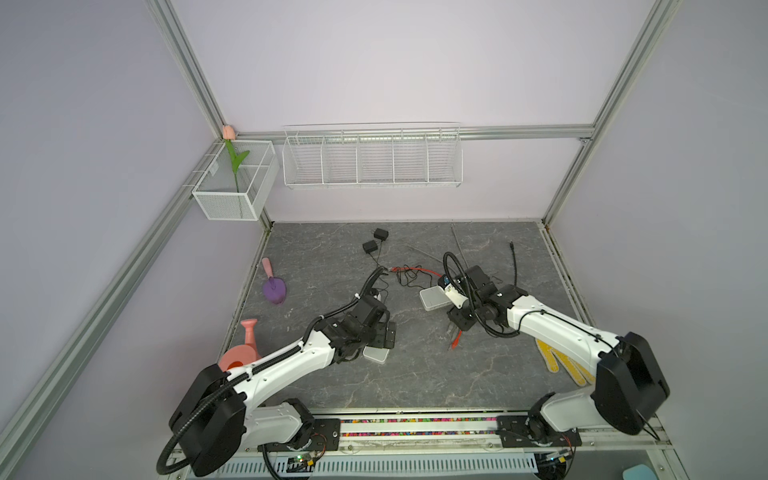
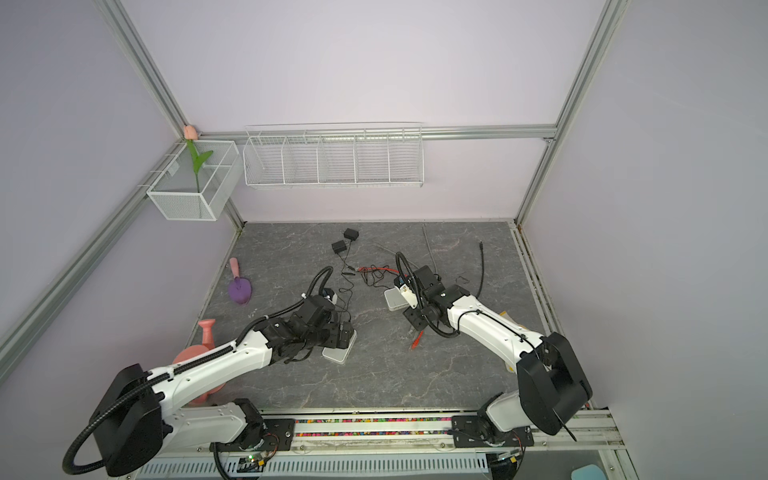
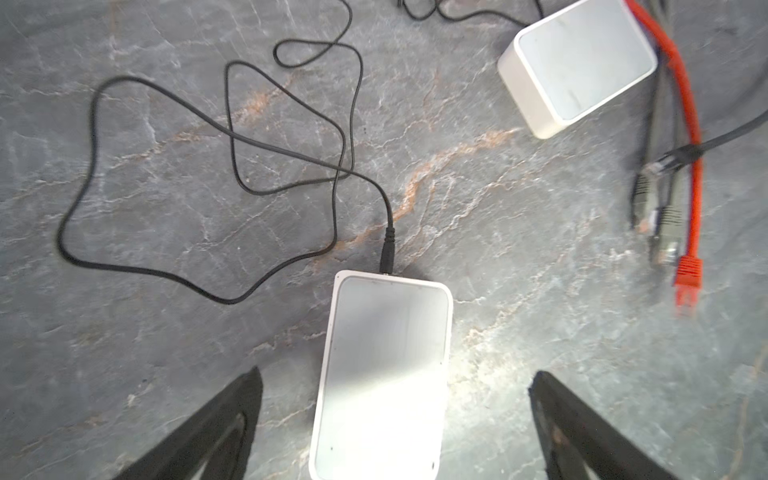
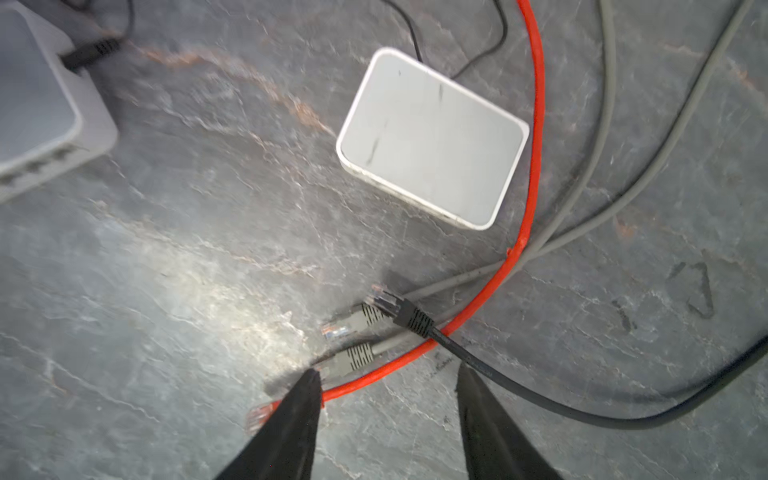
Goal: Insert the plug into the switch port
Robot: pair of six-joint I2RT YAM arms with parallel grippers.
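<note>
Left gripper [image 3: 397, 376] wide open over the white switch [image 3: 386, 328]; right gripper [image 4: 387, 372] open and empty by the grey plug [image 4: 353, 358].

White switch [image 3: 386, 374]; red cable [image 4: 539, 124]; black power lead [image 3: 388, 232]; grey tabletop [image 1: 415, 374] veined white and rust; purple trowel [image 1: 274, 289].

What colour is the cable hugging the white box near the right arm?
Red; the cable shows best in the right wrist view.
</note>
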